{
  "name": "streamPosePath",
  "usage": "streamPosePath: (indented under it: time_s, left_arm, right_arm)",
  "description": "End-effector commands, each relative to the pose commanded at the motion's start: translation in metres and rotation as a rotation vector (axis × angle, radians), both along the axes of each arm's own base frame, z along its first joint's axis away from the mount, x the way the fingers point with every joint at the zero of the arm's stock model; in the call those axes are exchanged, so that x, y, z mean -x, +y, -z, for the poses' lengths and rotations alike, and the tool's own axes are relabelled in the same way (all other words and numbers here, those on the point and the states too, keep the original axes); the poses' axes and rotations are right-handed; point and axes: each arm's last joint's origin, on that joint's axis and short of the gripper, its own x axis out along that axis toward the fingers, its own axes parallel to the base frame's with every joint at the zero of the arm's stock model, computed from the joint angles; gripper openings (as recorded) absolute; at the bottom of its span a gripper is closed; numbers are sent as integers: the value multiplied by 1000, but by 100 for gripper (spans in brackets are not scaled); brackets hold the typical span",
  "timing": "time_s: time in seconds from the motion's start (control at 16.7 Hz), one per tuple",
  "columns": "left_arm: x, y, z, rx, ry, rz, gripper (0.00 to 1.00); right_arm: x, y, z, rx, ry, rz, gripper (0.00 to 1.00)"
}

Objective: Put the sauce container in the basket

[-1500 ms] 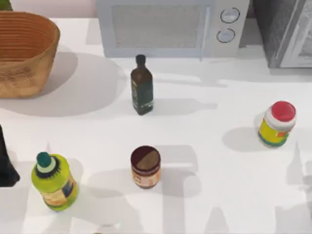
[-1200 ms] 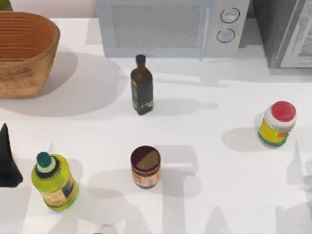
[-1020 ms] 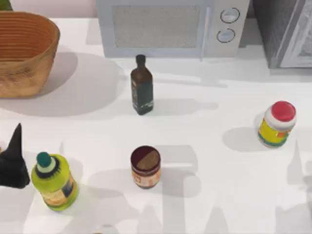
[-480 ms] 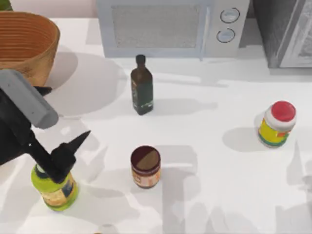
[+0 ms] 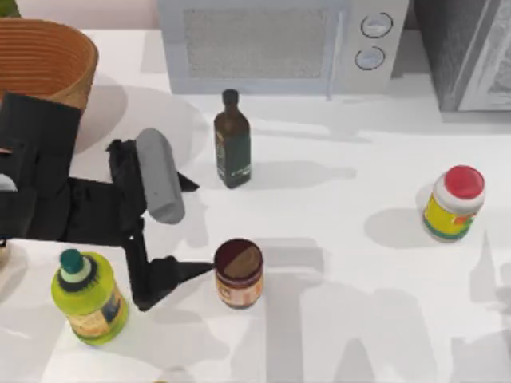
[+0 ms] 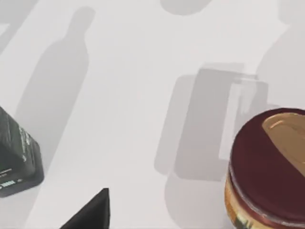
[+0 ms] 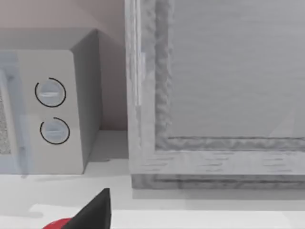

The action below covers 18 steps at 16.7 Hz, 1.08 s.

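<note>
Left hand (image 5: 188, 227) spread open beside sauce container (image 5: 238, 273), nothing gripped.
Sauce container is seen upright on the white surface (image 5: 335, 319), near-centre, lid on; one fingertip (image 5: 200, 271) lies just left of it, the other near the dark green bottle (image 5: 231, 142). Basket (image 5: 48, 60) is placed far left, well apart. Right hand's state cannot be told.

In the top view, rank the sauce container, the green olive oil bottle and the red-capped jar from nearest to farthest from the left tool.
Measured from the left tool:
1. Sauce container, just beside it, low centre.
2. Green olive oil bottle, farther back, centre.
3. Red-capped jar, far at the table's right side.
</note>
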Motion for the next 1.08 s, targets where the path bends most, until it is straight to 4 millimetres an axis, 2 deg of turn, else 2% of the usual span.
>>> streamPosePath:
  time_s: [0.18, 0.3, 0.72, 0.9, 1.08]
  left_arm:
    - [-7, -5, 28, -16, 91, 81, 100]
    - [-7, -4, 39, -22, 132, 100, 100]
    - [-8, -7, 38, -23, 135, 99, 100]
    - [-16, -24, 33, -20, 134, 99, 100]
    - [-23, -47, 38, -20, 135, 102, 100]
  right_arm:
    - [0, 0, 0, 0, 0, 0, 100]
    - [0, 0, 0, 0, 0, 0, 100]
    - [0, 0, 0, 0, 0, 0, 100]
    - [0, 0, 0, 0, 0, 0, 100]
    - [0, 0, 0, 0, 0, 0, 100]
